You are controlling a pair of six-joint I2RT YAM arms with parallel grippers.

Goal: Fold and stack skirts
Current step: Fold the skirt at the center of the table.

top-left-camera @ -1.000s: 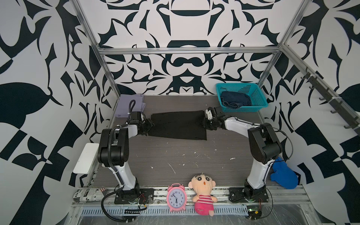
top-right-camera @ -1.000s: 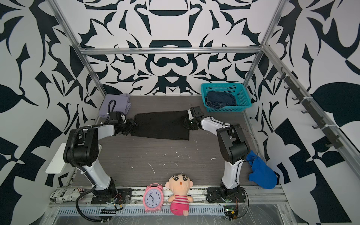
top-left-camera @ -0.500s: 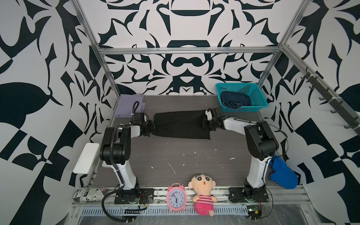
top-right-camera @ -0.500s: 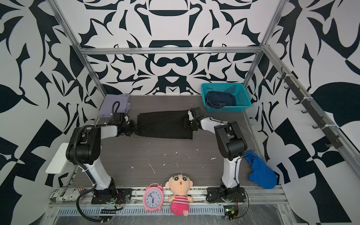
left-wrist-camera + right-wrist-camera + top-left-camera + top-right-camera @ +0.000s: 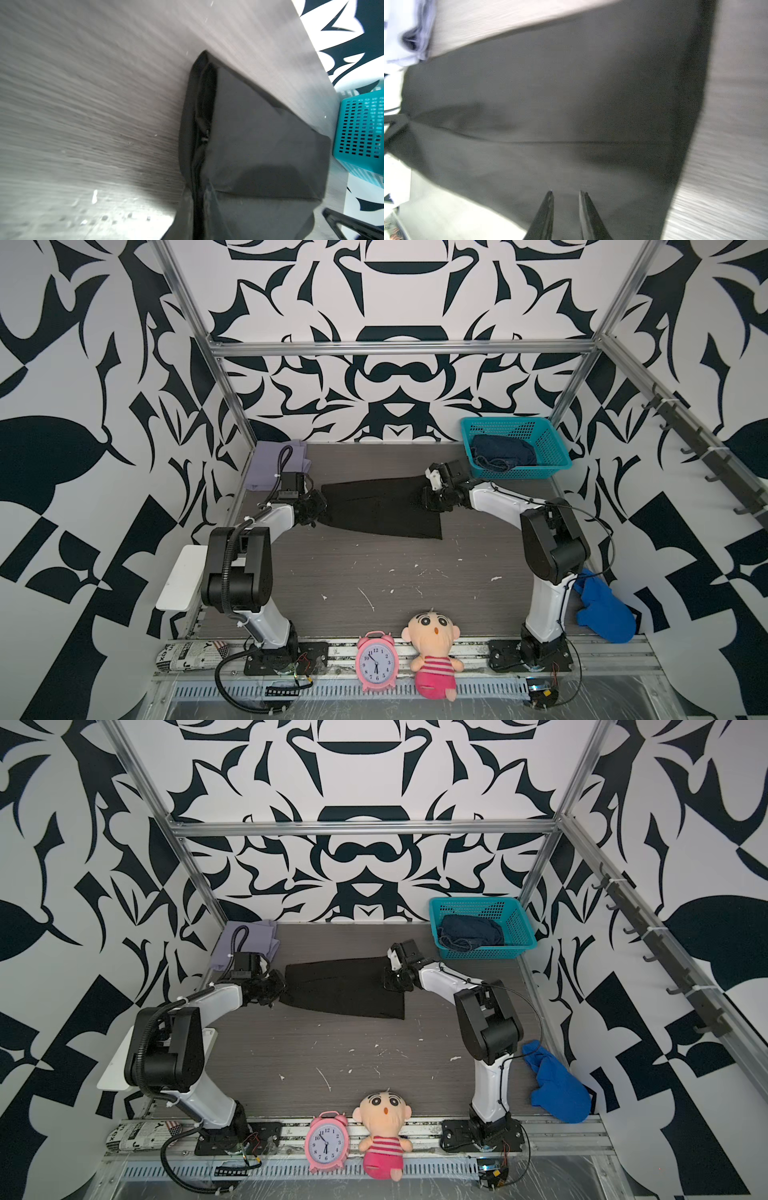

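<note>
Black skirt (image 5: pixel 382 506): flat matte trapezoid, prob. woven

On the table (image 5: pixel 374 572), a spread skirt (image 5: pixel 378 506) lies across the far half, about in the middle. Behind it, in the far left corner, lies a folded skirt (image 5: pixel 266 464). In the far right corner stands a basket (image 5: pixel 550 443) with a third skirt (image 5: pixel 503 450) inside. At the near edge stands a clock (image 5: pixel 376 660), with a doll (image 5: pixel 434 651) just right of it. A rolled newspaper (image 5: pixel 187 653) lies near left, a mitten (image 5: pixel 602 614) near right.

Both top views high, facing down over table (image 5: pixel 374 568); wrist views close, sharing black skirt (image 5: pixel 259 135)
</note>
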